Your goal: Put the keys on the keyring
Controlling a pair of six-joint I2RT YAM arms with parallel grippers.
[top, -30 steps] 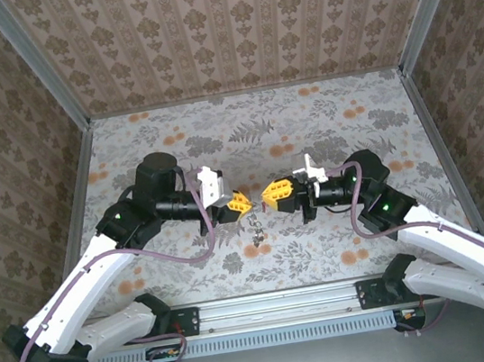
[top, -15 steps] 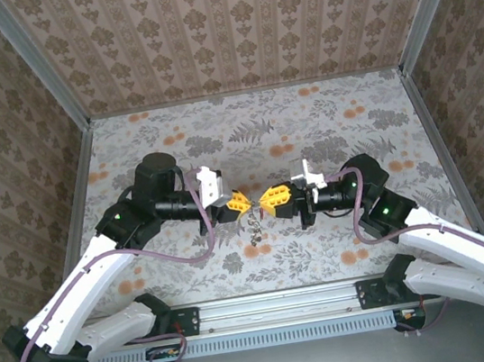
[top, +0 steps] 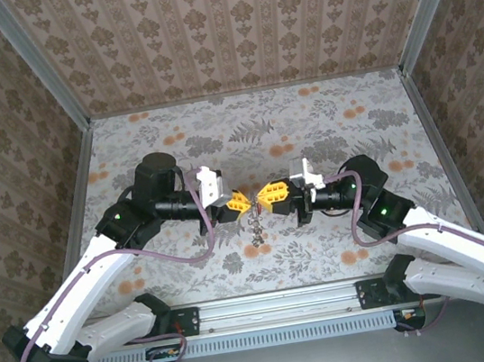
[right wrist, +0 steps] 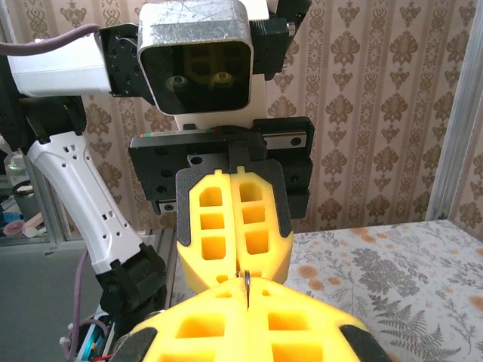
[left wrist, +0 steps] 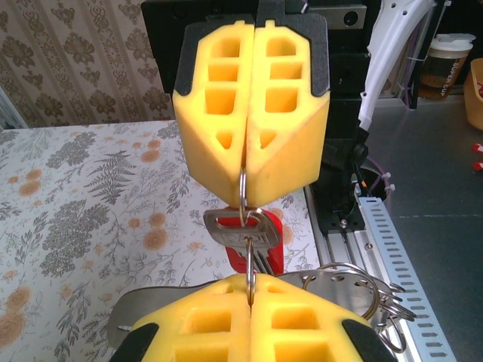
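**Count.** There are two arms and two grippers, each with two yellow foam pads. One thin silvery metal keyring (left wrist: 244, 197) is seen edge-on. One flat silvery key (left wrist: 226, 226) sits at the keyring, between the two sets of pads, with a red plastic tag (left wrist: 275, 243) behind it. A cluster of further metal rings (left wrist: 355, 283) lies just beside the lower pads. Their number cannot be told.

**Writing.** A paper cup with a brown sleeve (left wrist: 450, 59) stands beyond the table edge. Its print is too small to read.

**Pose.** In the top view both forearms turn inward. The left gripper (top: 241, 201) and right gripper (top: 268, 195) meet tip to tip above the middle of the floral-patterned table (top: 324, 123). The cluster of metal rings dangles below that meeting point.

**Claw state.**
- Left gripper: the pads are pressed together, with the keyring pinched in the seam at its lower end.
- Right gripper: the pads are pressed together, with the upper end of the keyring clamped in the seam.

The keyring spans the short gap between the two grippers, with the key on that span.
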